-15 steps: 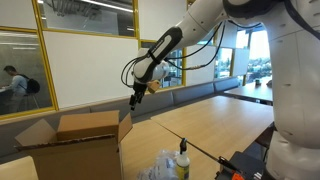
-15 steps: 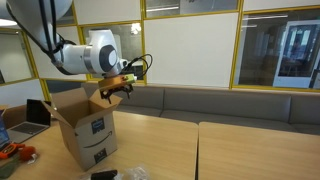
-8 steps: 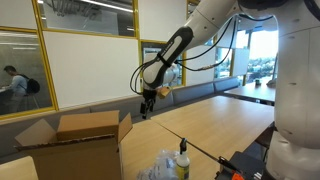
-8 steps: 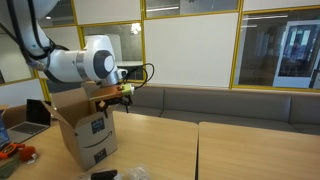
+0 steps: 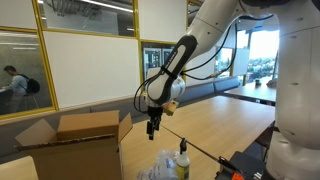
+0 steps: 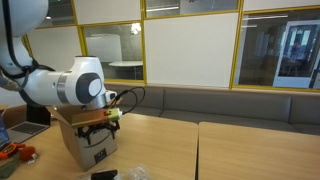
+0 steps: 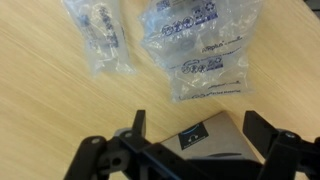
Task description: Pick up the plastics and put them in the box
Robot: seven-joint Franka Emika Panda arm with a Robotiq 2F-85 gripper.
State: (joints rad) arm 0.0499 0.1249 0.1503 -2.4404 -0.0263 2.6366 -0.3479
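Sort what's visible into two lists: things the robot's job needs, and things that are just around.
Job: plastic wrappers, bottle, box, open gripper.
Just around: bench seat, person behind the glass.

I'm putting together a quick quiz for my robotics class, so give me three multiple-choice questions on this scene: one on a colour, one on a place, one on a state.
1. What colour is the box?
A) white B) brown C) blue
2. Where do the plastic wrappers lie?
A) inside the box B) on the floor C) on the wooden table
3. How is the gripper?
A) open and empty B) shut on a wrapper C) shut on a box flap

Answers: B, it is plain brown cardboard; C, the wrist view shows them lying on the wood; A, its fingers stand apart with nothing between them.
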